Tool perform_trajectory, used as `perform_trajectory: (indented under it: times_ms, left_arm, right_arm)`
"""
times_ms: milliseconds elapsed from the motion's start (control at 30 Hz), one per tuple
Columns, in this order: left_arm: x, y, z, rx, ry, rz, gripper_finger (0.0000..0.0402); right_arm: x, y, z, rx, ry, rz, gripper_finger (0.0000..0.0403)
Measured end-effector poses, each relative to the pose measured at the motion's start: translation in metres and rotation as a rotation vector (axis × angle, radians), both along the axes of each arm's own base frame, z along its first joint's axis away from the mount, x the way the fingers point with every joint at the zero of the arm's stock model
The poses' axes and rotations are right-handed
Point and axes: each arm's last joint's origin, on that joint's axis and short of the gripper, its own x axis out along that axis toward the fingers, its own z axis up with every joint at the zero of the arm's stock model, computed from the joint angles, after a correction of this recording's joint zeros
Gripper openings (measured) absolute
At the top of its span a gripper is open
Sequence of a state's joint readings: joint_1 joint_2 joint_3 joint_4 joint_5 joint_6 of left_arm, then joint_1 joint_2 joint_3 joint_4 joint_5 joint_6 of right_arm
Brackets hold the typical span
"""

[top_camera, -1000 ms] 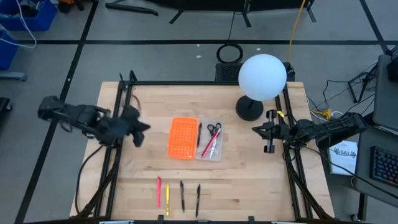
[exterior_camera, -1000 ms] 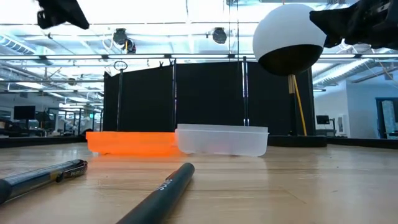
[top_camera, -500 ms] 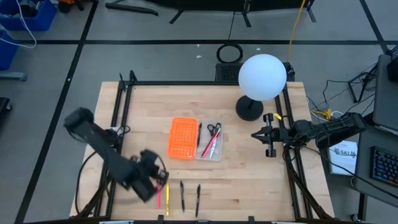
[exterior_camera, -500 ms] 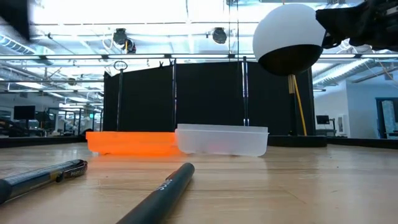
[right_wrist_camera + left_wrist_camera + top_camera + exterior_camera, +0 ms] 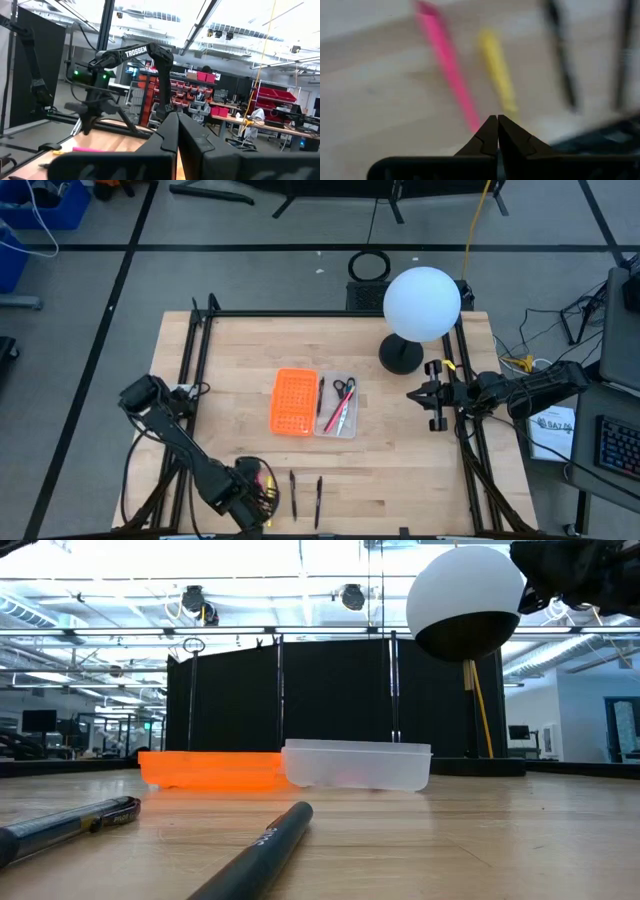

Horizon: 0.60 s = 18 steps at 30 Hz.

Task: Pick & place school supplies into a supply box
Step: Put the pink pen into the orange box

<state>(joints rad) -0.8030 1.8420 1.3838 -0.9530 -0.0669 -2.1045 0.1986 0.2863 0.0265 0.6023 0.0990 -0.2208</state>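
at the near edge of the counter (image 5: 400,470), the left hand (image 5: 497,131) hangs with its fingers pressed together just above the pink pen (image 5: 447,65) and yellow pen (image 5: 498,75), holding nothing. two black pens (image 5: 305,494) lie beside them. mid-counter, the clear supply box (image 5: 337,406) holds scissors (image 5: 345,388) and pens, touching the orange tray (image 5: 293,401). the right hand (image 5: 412,392) waits closed and empty at the right edge.
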Motion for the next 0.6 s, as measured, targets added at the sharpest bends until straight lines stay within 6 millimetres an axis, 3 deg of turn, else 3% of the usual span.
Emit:
perform_trajectory:
  times_ms: [267,600]
  left_arm:
    - [0.0046,-0.0017,0.0013,0.066,-0.128,-0.027,0.0044]
    - [0.0046,-0.0063,0.0023,0.067,-0.184,-0.014,0.0165]
  right_arm:
    - [0.0003,0.0001,-0.0008,0.043,0.013,0.014,0.0]
    - [0.0007,0.0001,-0.0021,0.07,0.029,0.023,0.0]
